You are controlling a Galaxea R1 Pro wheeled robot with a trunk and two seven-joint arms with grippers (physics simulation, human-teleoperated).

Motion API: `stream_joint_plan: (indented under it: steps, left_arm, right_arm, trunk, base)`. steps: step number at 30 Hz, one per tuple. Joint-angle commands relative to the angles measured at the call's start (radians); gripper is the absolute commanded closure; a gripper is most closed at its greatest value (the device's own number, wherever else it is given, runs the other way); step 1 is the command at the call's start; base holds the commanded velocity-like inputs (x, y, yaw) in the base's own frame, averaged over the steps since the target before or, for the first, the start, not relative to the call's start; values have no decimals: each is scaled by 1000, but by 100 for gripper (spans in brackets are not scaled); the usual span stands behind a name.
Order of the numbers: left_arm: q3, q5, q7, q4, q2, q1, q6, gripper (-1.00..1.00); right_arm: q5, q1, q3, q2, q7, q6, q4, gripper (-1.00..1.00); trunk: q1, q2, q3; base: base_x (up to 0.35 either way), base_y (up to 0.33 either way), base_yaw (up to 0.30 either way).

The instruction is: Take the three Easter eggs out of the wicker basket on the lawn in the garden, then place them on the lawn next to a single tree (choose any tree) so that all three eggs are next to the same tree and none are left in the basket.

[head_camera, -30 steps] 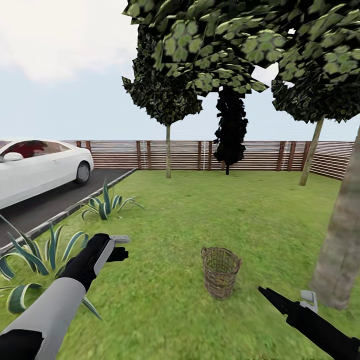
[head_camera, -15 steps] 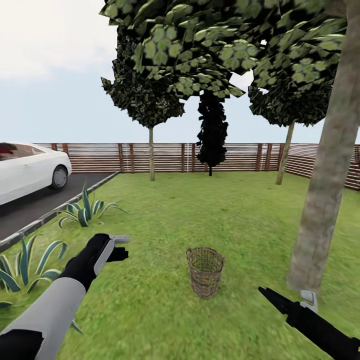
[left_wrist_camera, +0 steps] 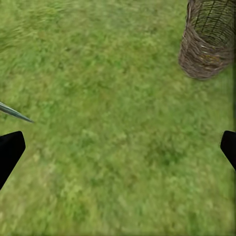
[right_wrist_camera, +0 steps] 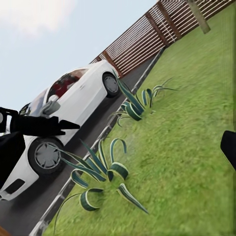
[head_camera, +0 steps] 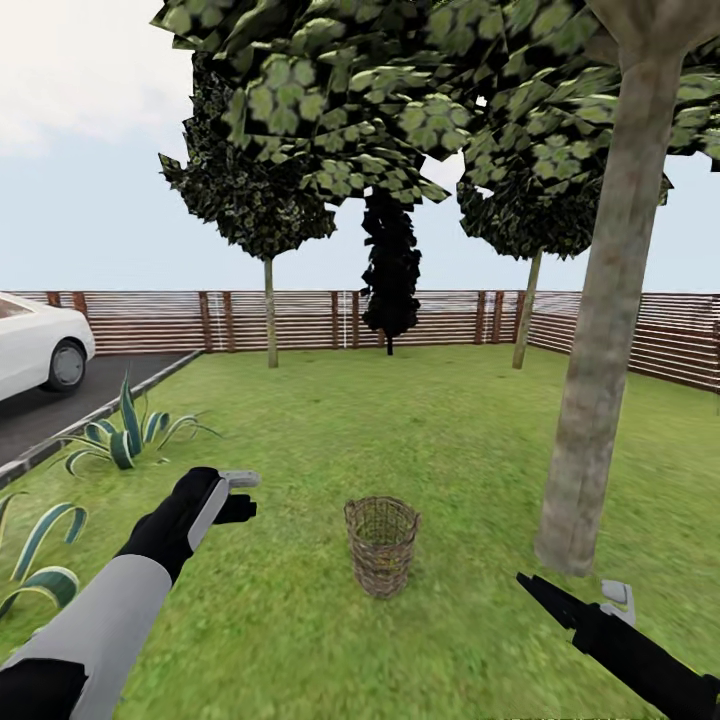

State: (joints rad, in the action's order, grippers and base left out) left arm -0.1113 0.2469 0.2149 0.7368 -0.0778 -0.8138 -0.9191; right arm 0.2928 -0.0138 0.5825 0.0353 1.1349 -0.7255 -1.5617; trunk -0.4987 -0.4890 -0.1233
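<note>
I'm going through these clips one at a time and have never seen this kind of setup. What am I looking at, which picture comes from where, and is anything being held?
This is a simulated two-armed robot on wheels in a garden. The large picture comes from a camera on its head, looking out over both arms. The left gripper is at that view's left, and the right gripper is low at its right. The other two pictures come from cameras near each gripper.

On the lawn stands a wicker basket, between the arms and a little ahead of them. The nearest tree rises just right of it. What is inside the basket cannot be made out. The left wrist view looks down at grass and the basket, with both fingers spread wide at the edges. The right wrist view looks sideways at a white car and spiky plants. Nothing is held.
</note>
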Motion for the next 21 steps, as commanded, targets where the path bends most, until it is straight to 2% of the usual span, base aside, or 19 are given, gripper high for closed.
stream_joint_plan:
  steps: [1,14,21]
  left_arm:
    - [-5,11,9,1,-2,0,-3,-100]
    - [-5,11,9,1,-1,-1,-3,-100]
    - [-6,10,9,3,-2,-1,-3,-100]
  right_arm:
    - [4,0,0,0,2,-7,0,-100]
    - [3,-1,2,0,0,-6,0,-100]
    - [3,-2,2,0,0,-6,0,-100]
  trunk:
    - [0,-1,0]
    - [0,-1,-1]
    - [0,-1,-1]
  base:
    - [0,0,-145]
    - [19,0,-26]
    - [213,0,-1]
